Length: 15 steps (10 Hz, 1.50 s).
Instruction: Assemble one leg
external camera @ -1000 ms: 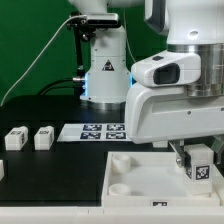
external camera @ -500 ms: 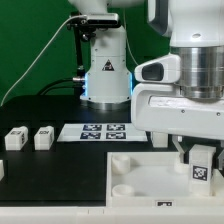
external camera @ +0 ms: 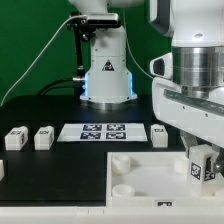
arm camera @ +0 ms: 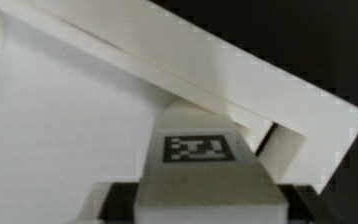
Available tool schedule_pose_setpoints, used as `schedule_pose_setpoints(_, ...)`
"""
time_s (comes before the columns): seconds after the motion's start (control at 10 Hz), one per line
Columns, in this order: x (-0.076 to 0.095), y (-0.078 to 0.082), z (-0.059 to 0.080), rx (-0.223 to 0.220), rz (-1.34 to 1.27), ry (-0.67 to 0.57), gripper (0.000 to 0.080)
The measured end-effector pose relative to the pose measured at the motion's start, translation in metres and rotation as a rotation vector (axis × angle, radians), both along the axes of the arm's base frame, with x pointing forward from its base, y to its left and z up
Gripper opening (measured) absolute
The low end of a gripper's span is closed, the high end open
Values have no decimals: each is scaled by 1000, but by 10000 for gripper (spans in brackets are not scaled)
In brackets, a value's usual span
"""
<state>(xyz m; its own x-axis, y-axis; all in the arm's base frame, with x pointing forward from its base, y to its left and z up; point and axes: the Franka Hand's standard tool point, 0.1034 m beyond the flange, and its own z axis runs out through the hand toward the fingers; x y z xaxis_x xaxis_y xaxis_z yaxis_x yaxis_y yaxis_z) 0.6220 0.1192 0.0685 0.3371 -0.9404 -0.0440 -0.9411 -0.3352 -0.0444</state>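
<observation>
My gripper [external camera: 201,160] is shut on a leg [external camera: 199,166], a small white block with a black-and-white marker on one face. It holds the leg over the right part of the large white square panel [external camera: 140,180], near its right edge. In the wrist view the leg [arm camera: 201,160] sits between my dark fingers [arm camera: 126,200], above the panel's raised rim [arm camera: 194,70]. Three more legs lie on the table: two at the exterior view's left [external camera: 14,139] [external camera: 43,137] and one next to the marker board [external camera: 159,135].
The marker board [external camera: 100,131] lies flat behind the panel. The robot base [external camera: 105,70] stands at the back centre. A cable [external camera: 40,55] hangs at the back left. A white part [external camera: 2,170] shows at the left edge.
My gripper with the leg has moved slightly toward the exterior view's right. A leg next to the marker board has come into view behind it.
</observation>
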Motion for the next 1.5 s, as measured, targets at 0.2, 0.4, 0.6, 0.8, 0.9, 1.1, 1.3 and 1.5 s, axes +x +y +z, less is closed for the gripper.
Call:
schedule_pose_setpoints(0.2,0,0,0,1,45,-2,384)
schedule_pose_setpoints(0.4,1,1,0,2,113,-10,556)
schedule_pose_setpoints(0.6,3,0,1,-18,419,-36,645)
schedule_pose_setpoints(0.8,4,2,2,-37,725,-50,649)
schedule_pose_setpoints(0.9,4,2,4,-42,852,-50,649)
schedule_pose_setpoints(1.1,4,2,4,-55,1073,-56,649)
schedule_pose_setpoints(1.3,4,-2,3,-69,1316,-61,649)
schedule_pose_setpoints(1.5,5,-5,3,-72,1400,-64,649)
